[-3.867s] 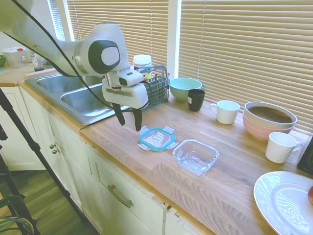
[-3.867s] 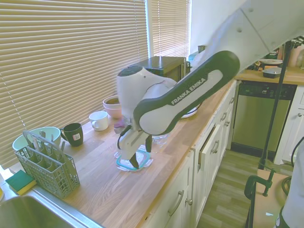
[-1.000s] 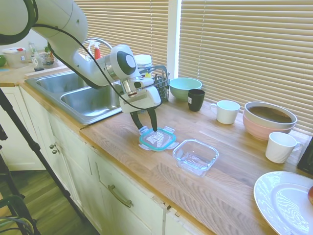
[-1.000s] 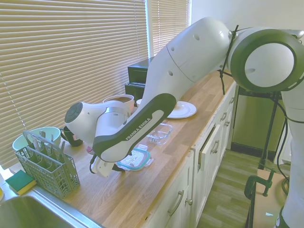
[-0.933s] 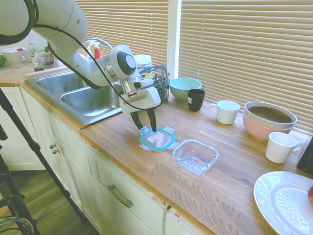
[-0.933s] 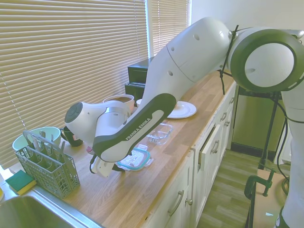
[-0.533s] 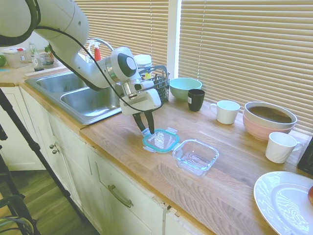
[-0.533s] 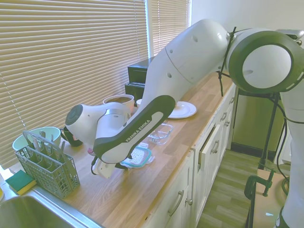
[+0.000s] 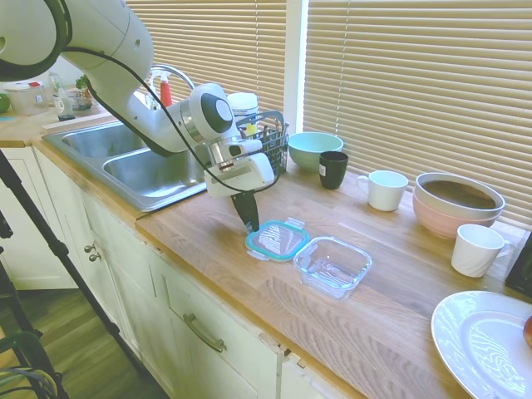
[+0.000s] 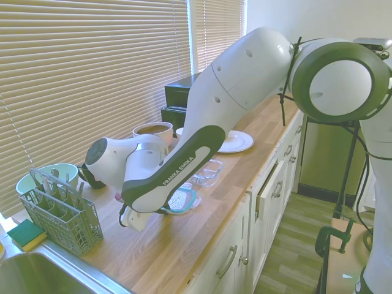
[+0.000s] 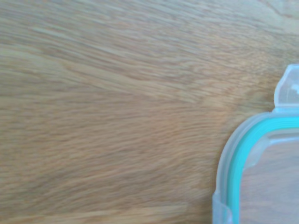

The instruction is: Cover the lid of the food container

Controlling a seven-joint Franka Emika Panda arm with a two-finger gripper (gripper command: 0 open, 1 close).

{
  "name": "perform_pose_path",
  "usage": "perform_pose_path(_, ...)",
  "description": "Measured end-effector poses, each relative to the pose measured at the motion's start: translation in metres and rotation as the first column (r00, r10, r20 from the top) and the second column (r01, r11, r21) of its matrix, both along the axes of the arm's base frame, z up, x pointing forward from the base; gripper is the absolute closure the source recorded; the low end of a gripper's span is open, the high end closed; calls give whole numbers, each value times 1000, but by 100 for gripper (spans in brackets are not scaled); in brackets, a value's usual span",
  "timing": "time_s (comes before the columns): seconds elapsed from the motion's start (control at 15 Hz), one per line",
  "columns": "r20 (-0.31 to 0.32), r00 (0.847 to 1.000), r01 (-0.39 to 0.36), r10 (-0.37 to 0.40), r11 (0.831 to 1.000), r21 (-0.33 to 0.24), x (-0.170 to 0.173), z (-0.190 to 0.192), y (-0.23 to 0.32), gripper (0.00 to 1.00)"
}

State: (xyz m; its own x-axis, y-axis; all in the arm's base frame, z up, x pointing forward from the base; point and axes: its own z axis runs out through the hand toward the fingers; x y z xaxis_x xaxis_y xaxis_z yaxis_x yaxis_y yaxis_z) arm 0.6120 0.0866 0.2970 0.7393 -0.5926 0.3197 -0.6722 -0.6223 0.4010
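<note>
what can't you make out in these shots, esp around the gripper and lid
- Whether the fingers actually pinch the lid: in the first exterior view they look closed together at its near edge, but the contact is too small to tell.
- Second exterior view: the arm's forearm hides most of the gripper and much of the lid, and partly hides the food container.
- Wrist view: only a corner of the lid shows, cut off by the frame edge, slightly blurred.

first exterior view: high, off the counter [image 9: 249, 274] front edge, looking along it toward the sink [image 9: 141, 162]. second exterior view: opposite end, facing back. both share the lid [image 9: 277, 240]. wrist view: very close, wood and lid corner.
</note>
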Motion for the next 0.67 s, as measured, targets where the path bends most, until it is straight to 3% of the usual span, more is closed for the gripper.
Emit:
perform_pose_path(0.33, 11, 1000, 15, -15, 1000, 13, 0, 2, 0, 100)
perform_pose_path(0.67, 69, 997, 33, -41, 992, 119, -10, 28, 8, 100)
